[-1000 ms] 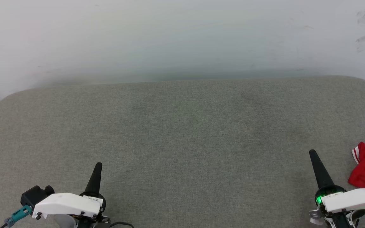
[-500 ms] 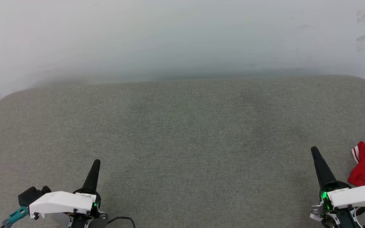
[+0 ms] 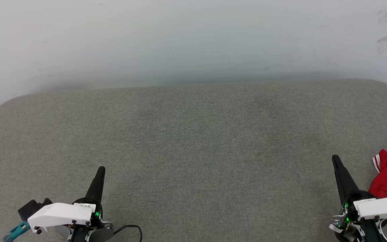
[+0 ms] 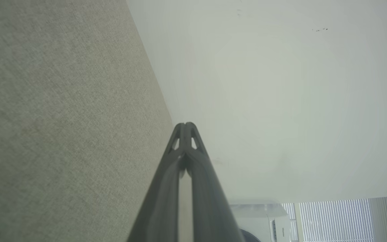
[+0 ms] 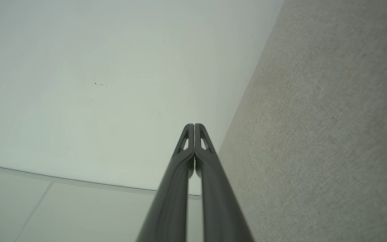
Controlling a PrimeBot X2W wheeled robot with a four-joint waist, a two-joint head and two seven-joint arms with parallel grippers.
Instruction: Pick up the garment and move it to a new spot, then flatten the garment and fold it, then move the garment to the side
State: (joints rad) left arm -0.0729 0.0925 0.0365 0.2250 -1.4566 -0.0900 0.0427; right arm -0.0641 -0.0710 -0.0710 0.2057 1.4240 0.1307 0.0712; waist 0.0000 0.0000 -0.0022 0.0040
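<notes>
So the left pincer [image 3: 101, 169] and the right pincer [image 3: 335, 158] are both clamped fully together with nothing between the fingers. The wrist views make that pretty obvious, since each pair of dark fingers meets at the tip with only a thin slit further down. Both sit low over the grey fabric-topped desk [image 3: 193, 134] and point away from the robot toward the pale wall [image 3: 193, 40] behind it. The garment [image 3: 386, 178] is a crumpled red heap just to the right of the right pincer. It's near the fingers but not touching them, with a strip of bare desk in between. A bit of white-and-red striped trim [image 3: 377, 163] shows on the side of the heap nearest that pincer. The rest runs off the edge of the head view, and part of it tucks behind the white wrist housing [image 3: 381, 206] at the base of that pincer. Can't make out any number or lettering the way it's bunched up. The left pincer is well apart from the shirt, way over on the other side. Behind its base there's a teal connector [image 3: 15, 231], and a black cable [image 3: 131, 229] loops on the desk just to its right. Small green lights [image 3: 347, 205] glow at the base of the right pincer. Past the left pincer's fingers, the left wrist view catches some window blinds [image 4: 334, 218].
</notes>
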